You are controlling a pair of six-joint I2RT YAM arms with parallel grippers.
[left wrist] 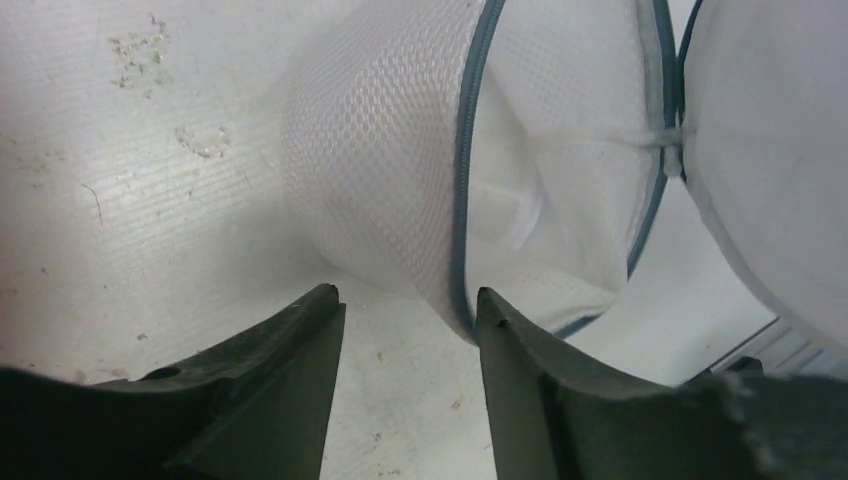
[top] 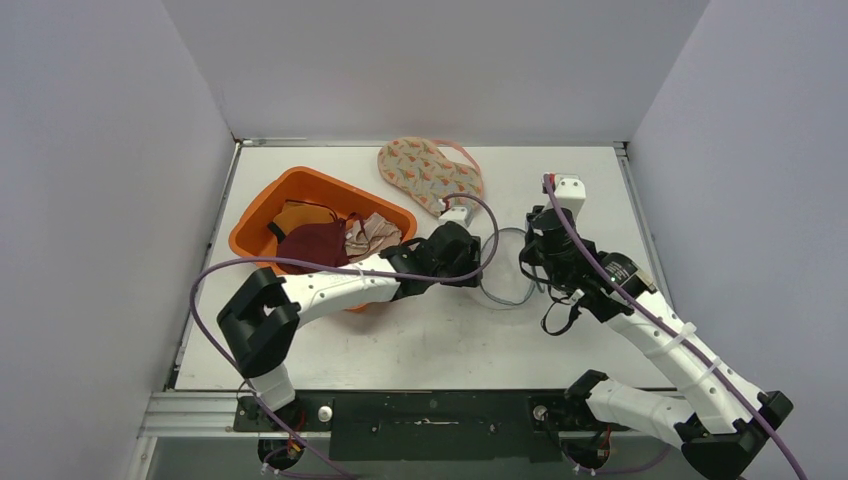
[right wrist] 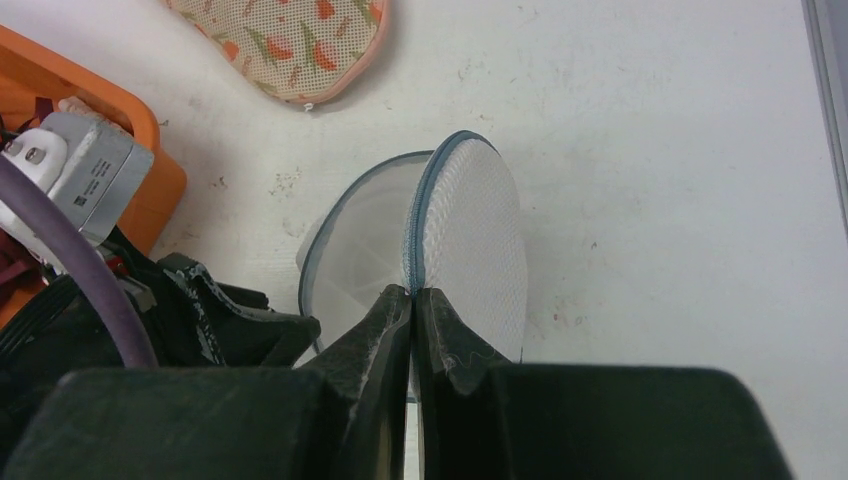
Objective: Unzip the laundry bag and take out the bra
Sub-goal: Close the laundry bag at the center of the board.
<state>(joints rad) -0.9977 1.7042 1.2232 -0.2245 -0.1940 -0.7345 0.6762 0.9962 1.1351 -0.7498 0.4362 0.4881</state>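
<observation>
Right wrist: right end effector [right wrist: 412, 293] clamps mesh laundry bag [right wrist: 476, 248]; left end effector [left wrist: 408, 296] apart.

White mesh cloth laundry bag [left wrist: 380, 170], matt scuffed table [left wrist: 120, 200], orange plastic basket [top: 300, 175]

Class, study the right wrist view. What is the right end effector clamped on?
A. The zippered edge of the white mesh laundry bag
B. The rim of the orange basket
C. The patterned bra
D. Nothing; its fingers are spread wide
A: the right end effector is shut on the grey-zippered edge of the laundry bag, while the patterned bra lies well apart from it.
</observation>
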